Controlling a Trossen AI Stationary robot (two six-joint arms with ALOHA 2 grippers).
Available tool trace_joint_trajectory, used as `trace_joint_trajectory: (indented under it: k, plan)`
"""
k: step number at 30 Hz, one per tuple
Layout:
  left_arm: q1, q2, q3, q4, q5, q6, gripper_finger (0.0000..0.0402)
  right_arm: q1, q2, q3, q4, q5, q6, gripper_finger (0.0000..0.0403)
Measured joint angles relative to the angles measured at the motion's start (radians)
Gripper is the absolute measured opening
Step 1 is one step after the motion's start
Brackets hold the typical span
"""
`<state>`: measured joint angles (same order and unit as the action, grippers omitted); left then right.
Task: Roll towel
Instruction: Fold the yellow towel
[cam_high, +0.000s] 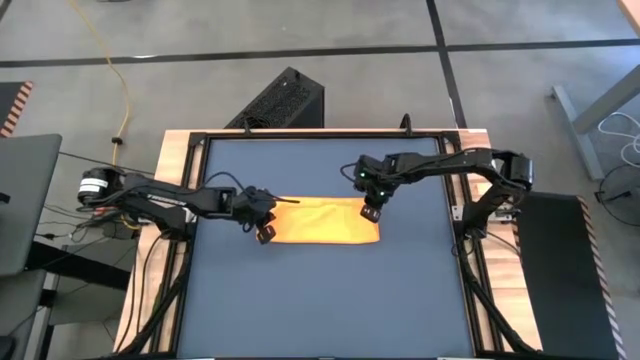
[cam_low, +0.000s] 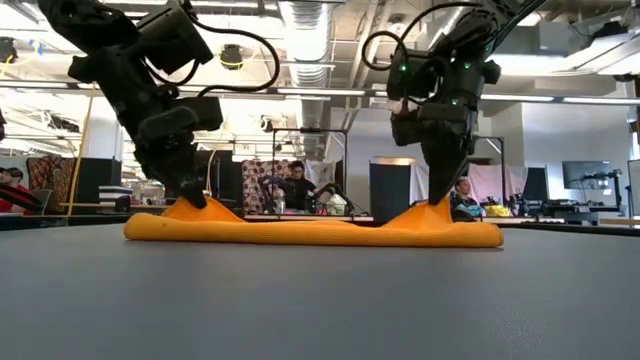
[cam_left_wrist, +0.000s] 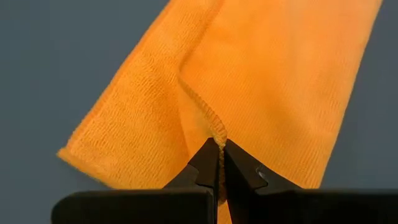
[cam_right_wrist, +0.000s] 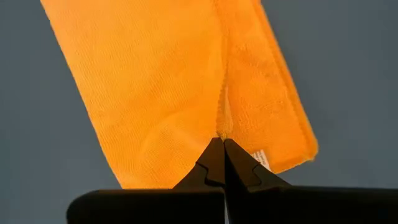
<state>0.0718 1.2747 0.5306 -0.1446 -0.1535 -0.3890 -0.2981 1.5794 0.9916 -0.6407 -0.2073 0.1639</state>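
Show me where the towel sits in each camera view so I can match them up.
High view: the towel is a flat strip at mat centre, between both arms.
Low view: a low orange band across the middle, peaked at each end.
Left wrist view: fills the upper centre, left gripper shut on an edge.
Right wrist view: upper centre, right gripper shut on an edge.
Shared landmark: the dark mat.

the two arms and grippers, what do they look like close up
Both arms are black and jointed, with black cables looping alongside. The right arm shows small green lights near its wrist. The left gripper and right gripper each have two dark, wedge-shaped fingers tapering to a point.
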Motion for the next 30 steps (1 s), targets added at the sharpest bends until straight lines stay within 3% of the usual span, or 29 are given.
trace_joint_trajectory:
  k: [30]
  plan:
    - [0.219,0.000,-0.001,0.033,0.035,0.239,0.0000,-0.099,-0.007,0.000,-0.061,0.105,0.022,0.0011]
